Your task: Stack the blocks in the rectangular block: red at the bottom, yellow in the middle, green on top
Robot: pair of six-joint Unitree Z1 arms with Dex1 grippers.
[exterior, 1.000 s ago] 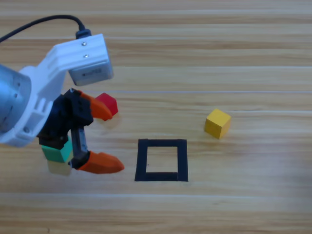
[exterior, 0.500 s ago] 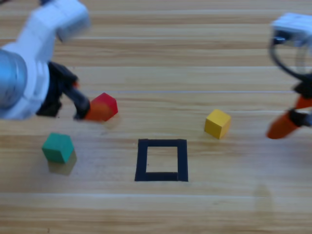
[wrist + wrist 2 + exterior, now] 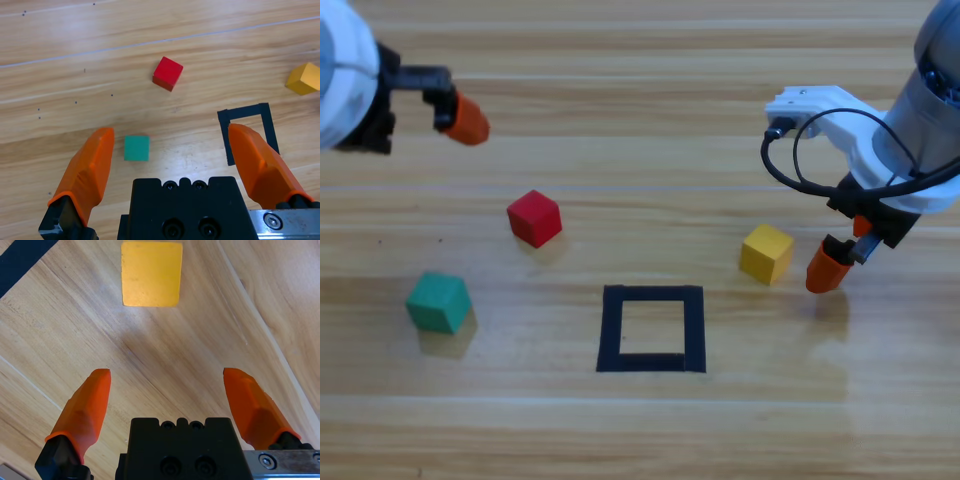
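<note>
Hovering right of the yellow cube (image 3: 766,253), right end effector (image 3: 167,390) open, empty. Left end effector (image 3: 172,150) upper left of frame, open, empty.

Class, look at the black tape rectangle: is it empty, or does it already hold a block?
Empty. Only bare wood shows inside the black tape rectangle; the red cube, yellow cube and green cube all sit outside it, apart on the table.

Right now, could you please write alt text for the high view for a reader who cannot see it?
The black tape rectangle lies empty on a wooden table, with red cube and green cube to its left. The right end effector hovers by the yellow cube; the left end effector sits top left.
</note>
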